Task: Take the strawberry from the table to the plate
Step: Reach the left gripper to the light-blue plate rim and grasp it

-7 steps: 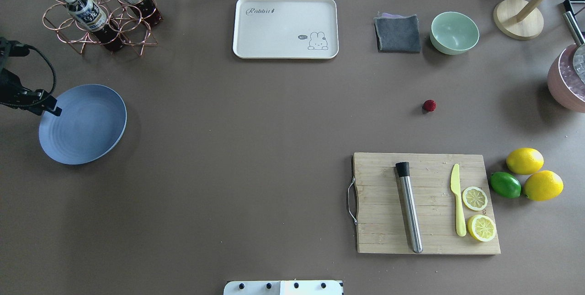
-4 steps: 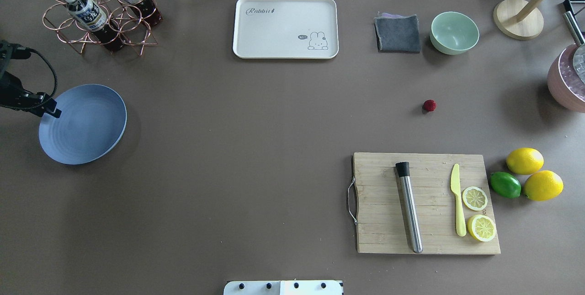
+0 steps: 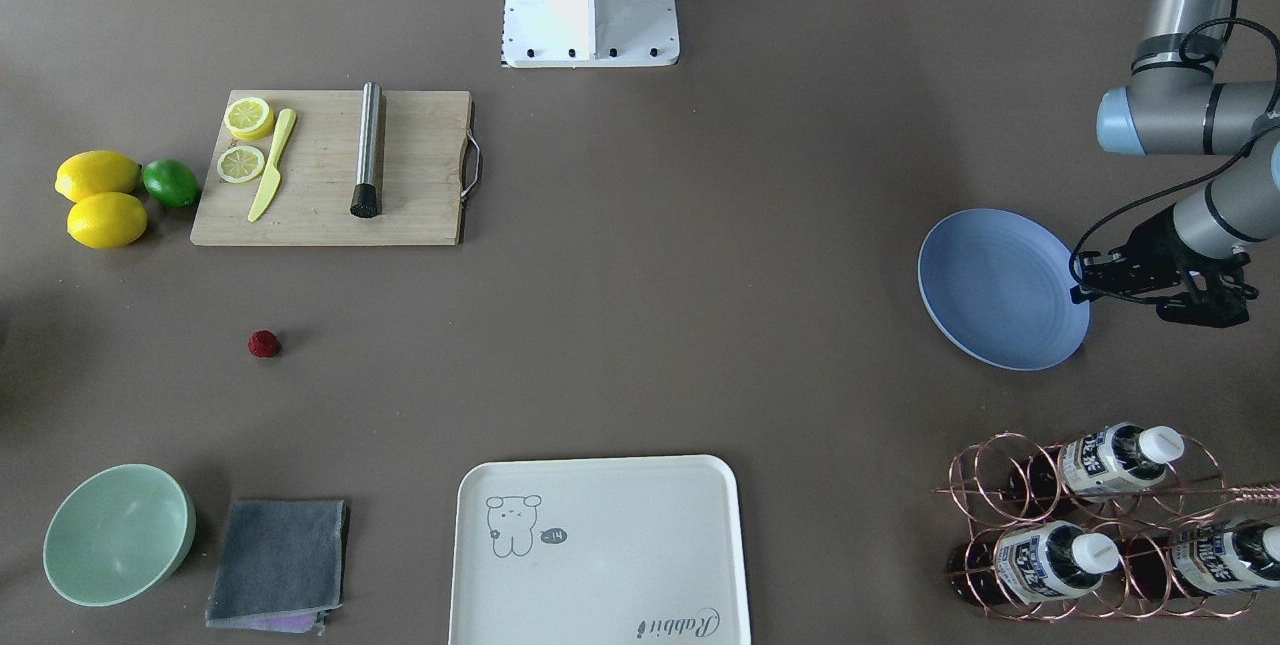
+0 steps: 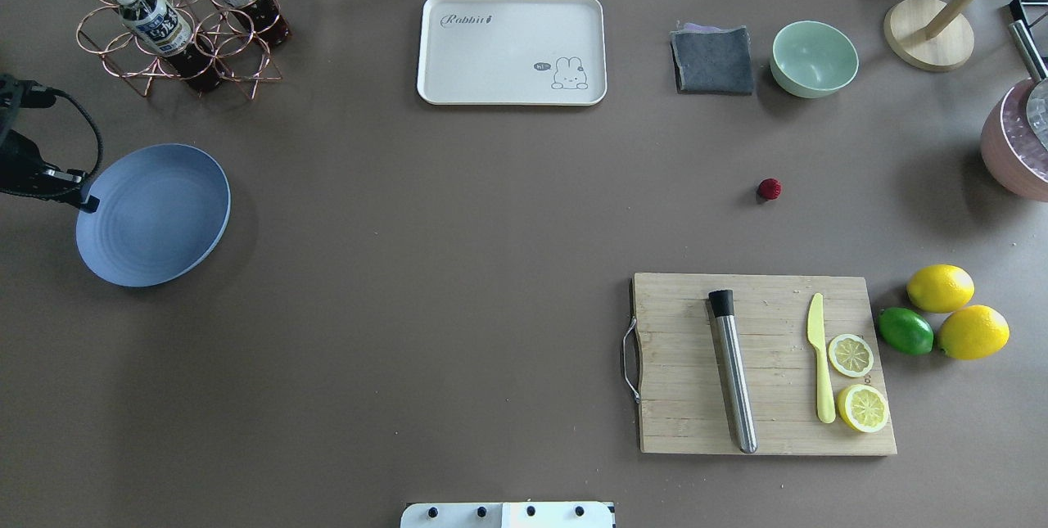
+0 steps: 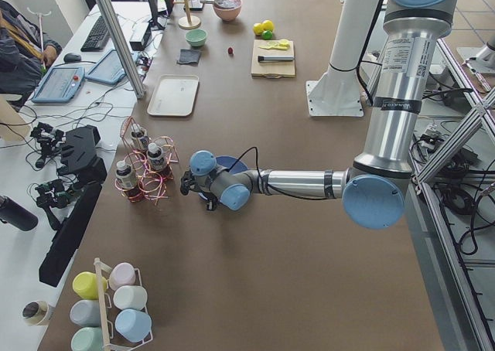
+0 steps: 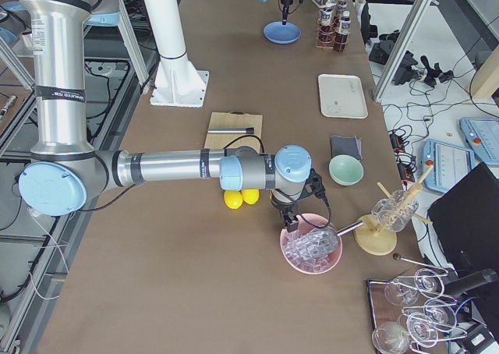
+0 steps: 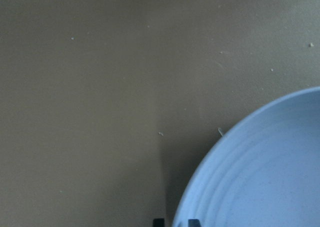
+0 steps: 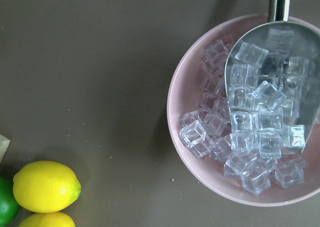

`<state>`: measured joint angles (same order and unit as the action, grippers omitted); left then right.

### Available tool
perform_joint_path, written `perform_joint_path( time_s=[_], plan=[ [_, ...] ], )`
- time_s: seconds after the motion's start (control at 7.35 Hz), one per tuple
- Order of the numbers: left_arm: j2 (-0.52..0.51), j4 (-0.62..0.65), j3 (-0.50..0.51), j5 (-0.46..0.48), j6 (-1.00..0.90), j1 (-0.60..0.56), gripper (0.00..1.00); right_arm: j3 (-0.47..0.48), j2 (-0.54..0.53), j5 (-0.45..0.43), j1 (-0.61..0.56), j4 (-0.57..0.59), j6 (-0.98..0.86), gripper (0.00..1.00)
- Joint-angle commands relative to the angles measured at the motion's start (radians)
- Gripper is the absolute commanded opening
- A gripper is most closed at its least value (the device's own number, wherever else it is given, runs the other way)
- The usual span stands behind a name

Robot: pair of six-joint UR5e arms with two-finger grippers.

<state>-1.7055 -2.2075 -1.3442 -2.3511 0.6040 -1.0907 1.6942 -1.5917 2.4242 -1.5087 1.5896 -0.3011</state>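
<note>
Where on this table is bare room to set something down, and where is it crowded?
Bare: the middle of the table, between plate, tray and cutting board. Crowded: lemons and lime beside the board; bottle rack near the plate.

Cream tray on the tabletop: the word "Rabbit" in dark script at one corner; at the opposite corner, a line-drawn rabbit with a small speech bubble that seems to read "hi~"; the front-facing view shows both upside down. Three bottles carry dark-and-white labels, print too small to read; a printed label on the left arm is likewise unreadable.
</note>
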Motion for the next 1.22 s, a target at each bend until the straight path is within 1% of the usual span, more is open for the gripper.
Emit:
perform_joint_path(
  time_s=[0.0,0.14,0.27,0.41,0.54,0.68,0.82,0.95,1.09],
  plan=[
    [-0.002,0.003,-0.047,-0.069,0.043,-0.003,0.00,0.015,0.076,0.009,0.075,-0.017,0.258,1.00],
    [-0.003,0.000,-0.099,-0.115,0.142,-0.003,0.00,0.012,0.114,0.007,0.128,-0.028,0.326,1.00],
    [-0.020,0.005,-0.166,-0.122,0.277,-0.002,0.00,0.010,0.146,0.007,0.183,-0.051,0.427,1.00],
    [-0.067,0.005,-0.206,-0.126,0.415,0.003,0.00,0.006,0.176,0.003,0.244,-0.115,0.544,1.00],
    [-0.089,0.005,-0.246,-0.113,0.510,0.078,0.00,-0.002,0.191,-0.032,0.315,-0.179,0.638,1.00],
    [-0.152,0.006,-0.257,-0.088,0.617,0.127,0.00,-0.005,0.199,-0.084,0.379,-0.231,0.728,1.00],
    [-0.205,0.006,-0.259,-0.021,0.711,0.199,0.00,-0.019,0.220,-0.118,0.445,-0.275,0.816,1.00],
    [-0.245,0.006,-0.257,0.037,0.759,0.259,0.00,-0.036,0.252,-0.161,0.500,-0.287,0.883,1.00],
    [-0.272,0.008,-0.256,0.093,0.807,0.314,0.00,-0.069,0.286,-0.187,0.522,-0.287,0.895,1.00]
  ],
)
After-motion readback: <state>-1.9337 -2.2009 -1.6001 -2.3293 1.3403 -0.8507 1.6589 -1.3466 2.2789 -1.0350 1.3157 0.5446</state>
